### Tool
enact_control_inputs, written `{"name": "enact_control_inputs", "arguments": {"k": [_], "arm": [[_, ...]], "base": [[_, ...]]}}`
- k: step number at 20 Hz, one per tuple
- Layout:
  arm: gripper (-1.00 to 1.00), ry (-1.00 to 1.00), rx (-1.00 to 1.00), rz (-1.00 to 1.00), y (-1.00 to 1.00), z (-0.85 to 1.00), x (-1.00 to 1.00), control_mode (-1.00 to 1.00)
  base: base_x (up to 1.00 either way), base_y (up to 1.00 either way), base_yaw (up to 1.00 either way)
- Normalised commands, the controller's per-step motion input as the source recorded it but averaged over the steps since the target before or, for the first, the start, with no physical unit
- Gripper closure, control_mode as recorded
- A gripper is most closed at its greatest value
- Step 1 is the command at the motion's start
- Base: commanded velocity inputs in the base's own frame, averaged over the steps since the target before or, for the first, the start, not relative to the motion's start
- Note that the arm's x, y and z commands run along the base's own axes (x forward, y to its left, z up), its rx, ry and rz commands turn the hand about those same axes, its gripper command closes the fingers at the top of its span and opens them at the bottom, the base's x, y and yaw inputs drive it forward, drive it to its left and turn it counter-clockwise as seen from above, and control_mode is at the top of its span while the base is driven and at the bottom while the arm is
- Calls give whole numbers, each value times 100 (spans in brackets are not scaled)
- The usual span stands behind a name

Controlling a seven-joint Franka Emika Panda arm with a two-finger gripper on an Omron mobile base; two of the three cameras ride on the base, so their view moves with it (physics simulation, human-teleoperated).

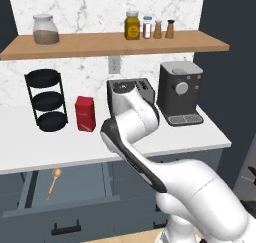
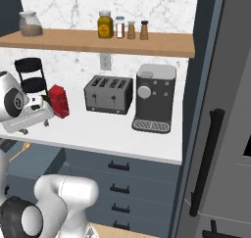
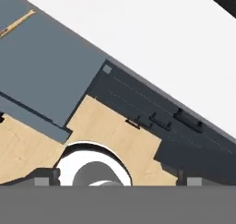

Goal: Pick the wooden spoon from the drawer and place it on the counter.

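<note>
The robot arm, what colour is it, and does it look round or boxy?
The arm is glossy white and rounded, built of fat tube-like segments with dark grey bands and caps at the joints. Its gripper has two small dark grey, blocky fingertips. No cables show.

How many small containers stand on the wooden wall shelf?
5: a clear glass jar at the shelf's left end, then a yellow jar, a red-labelled bottle and two small shakers grouped toward the right.
</note>
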Motion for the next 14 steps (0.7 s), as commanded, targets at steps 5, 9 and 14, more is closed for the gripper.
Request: {"name": "enact_control_inputs", "arguments": {"k": [5,9,14], "arm": [[-100,9,-5,55,100,-85,-33,-100],[-100,16,-6,54,100,-69,-26,-100],[-100,20,-22,52,100,-78,-24,-100]], "base": [[0,0,0],[0,0,0],[0,0,0]]}}
